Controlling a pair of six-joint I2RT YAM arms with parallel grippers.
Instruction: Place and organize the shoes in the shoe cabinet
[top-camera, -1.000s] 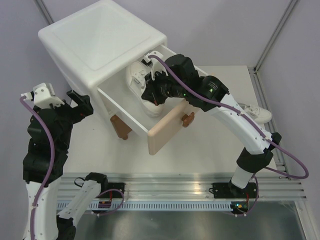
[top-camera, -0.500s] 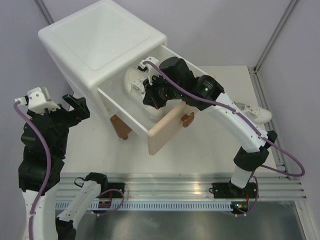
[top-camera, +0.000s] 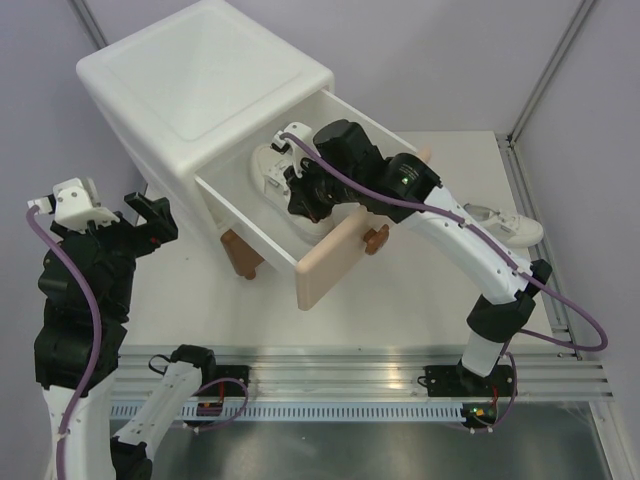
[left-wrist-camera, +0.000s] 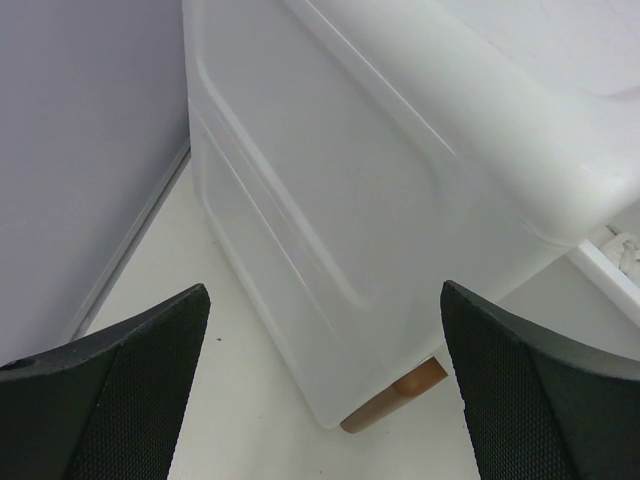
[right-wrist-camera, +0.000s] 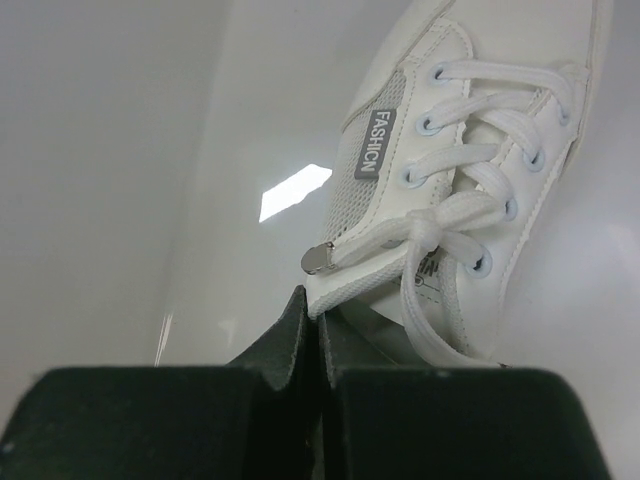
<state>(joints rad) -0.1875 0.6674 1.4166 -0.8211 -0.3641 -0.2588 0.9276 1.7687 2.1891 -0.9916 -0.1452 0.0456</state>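
Observation:
The white shoe cabinet (top-camera: 200, 90) stands at the back left with its upper drawer (top-camera: 240, 215) pulled out, beige front (top-camera: 330, 262) towards me. My right gripper (top-camera: 298, 192) reaches into the drawer, shut on the tongue edge of a white sneaker (top-camera: 270, 165). In the right wrist view the closed gripper (right-wrist-camera: 313, 305) pinches that sneaker (right-wrist-camera: 480, 120) over the drawer floor. The second white sneaker (top-camera: 510, 226) lies on the table at the right. My left gripper (top-camera: 150, 215) is open and empty beside the cabinet's left side (left-wrist-camera: 400, 200). The black shoes are out of view.
A brown lower drawer front with its knob shows below the open drawer. A brown knob (top-camera: 377, 238) sticks out from the drawer front. Grey walls close in left and right, and a metal rail (top-camera: 350, 385) runs along the near edge.
My right gripper has lowered the white sneaker deeper into the drawer. My left arm has drawn back a little to the left.

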